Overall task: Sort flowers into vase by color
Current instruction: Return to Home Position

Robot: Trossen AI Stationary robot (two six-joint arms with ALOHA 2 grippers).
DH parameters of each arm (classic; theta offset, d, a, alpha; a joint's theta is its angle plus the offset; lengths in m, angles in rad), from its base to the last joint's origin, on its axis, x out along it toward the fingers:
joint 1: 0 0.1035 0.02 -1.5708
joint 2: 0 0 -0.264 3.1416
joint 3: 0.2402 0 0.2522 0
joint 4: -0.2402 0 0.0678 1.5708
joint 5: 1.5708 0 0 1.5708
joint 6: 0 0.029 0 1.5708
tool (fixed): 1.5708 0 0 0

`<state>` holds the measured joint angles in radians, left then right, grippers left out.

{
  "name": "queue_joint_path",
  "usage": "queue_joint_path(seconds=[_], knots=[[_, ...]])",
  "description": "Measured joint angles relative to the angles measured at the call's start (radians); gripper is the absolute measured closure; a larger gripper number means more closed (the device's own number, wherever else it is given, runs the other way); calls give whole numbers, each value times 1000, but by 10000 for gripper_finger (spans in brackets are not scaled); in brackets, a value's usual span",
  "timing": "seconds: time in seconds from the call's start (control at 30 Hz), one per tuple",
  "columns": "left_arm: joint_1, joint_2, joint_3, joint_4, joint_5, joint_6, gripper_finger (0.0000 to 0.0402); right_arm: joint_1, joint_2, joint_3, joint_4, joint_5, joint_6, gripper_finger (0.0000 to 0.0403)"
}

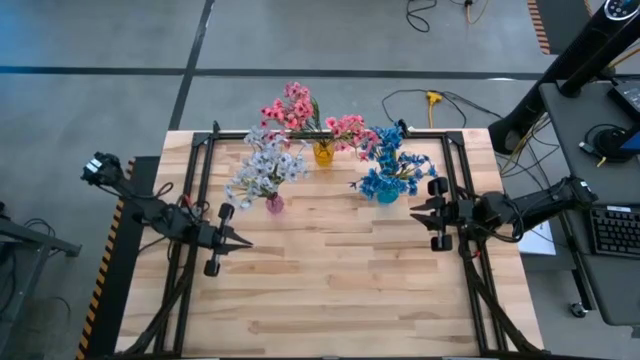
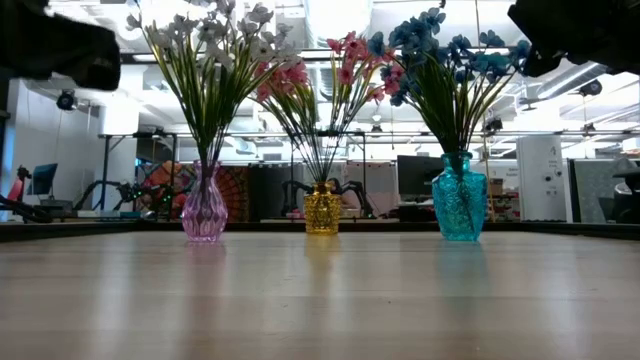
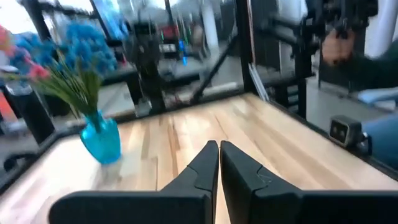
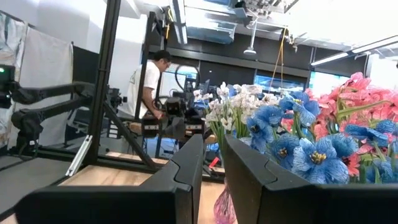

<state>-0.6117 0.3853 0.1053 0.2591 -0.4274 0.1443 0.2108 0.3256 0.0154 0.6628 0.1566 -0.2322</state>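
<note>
Three vases stand in a row toward the table's far edge. A pink vase (image 1: 274, 204) holds white-lavender flowers (image 1: 262, 165), a yellow vase (image 1: 323, 153) holds pink flowers (image 1: 300, 112), and a teal vase (image 1: 387, 193) holds blue flowers (image 1: 392, 160). Every stem stands in a vase's mouth. My left gripper (image 1: 245, 243) is shut and empty, level above the wood, near and left of the pink vase; its wrist view looks toward the teal vase (image 3: 102, 140). My right gripper (image 1: 414, 209) hovers just right of the teal vase with a narrow gap between its fingers (image 4: 186, 162) and nothing in it.
Black frame rails (image 1: 200, 200) run along the table's left, right and far sides. Bare wood (image 1: 330, 290) fills the near half of the table. A person (image 4: 149, 81) stands in the room beyond the table.
</note>
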Motion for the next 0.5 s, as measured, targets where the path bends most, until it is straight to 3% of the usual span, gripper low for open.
queue_joint_path(seconds=[0.1,0.3,0.5], knots=[[2,-72,-95,140,1,74,401,0,-5,0,1,0,-20,346],[27,-161,-55,30,18,177,402,-11,-77,-1,-17,19,-74,346],[67,-293,-20,-208,-8,147,402,-20,-260,-1,-154,30,-102,346]])
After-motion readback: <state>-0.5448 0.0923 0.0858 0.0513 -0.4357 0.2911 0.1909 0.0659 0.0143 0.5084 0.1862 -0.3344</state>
